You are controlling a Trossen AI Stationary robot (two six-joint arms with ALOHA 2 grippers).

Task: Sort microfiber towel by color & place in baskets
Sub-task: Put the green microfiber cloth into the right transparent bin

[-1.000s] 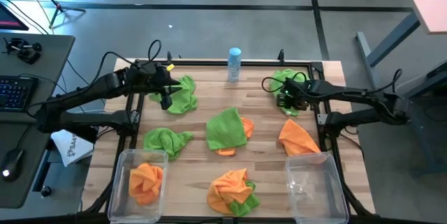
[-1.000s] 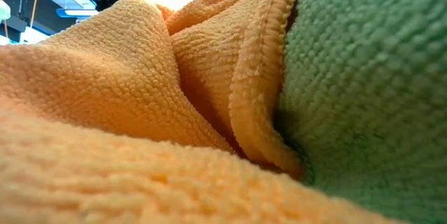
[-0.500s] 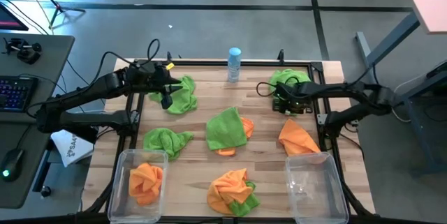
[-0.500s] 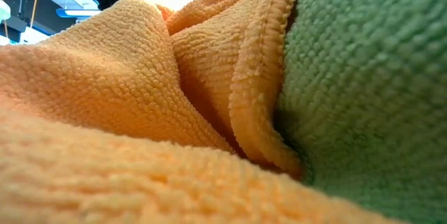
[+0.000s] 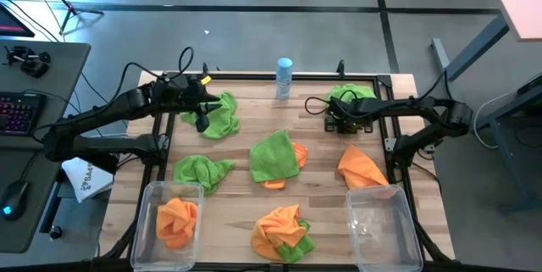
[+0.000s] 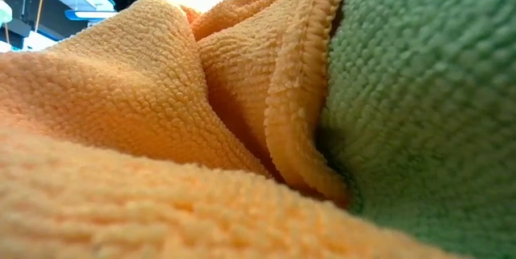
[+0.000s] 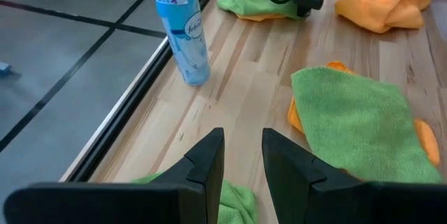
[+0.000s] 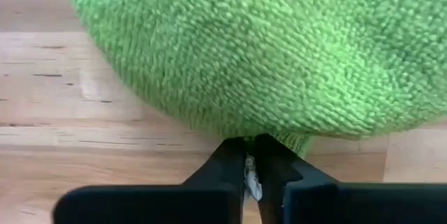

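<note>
Low view blocked by orange towel point(image 6: 121, 114)

The high view looks down at a slant on the whole wooden table point(image 5: 246, 213), both arms reaching in from its sides. The low view sits at table-top level, pressed so close to an orange towel point(image 6: 137, 122) and a green towel point(image 6: 427, 106) that they fill the picture. The left wrist view faces across the table toward the bottle point(image 7: 183, 32), also seen from above point(image 5: 284, 78). The right wrist view looks closely down at a far-corner green towel point(image 8: 265, 49), shared with the high view point(image 5: 349, 96).
</note>
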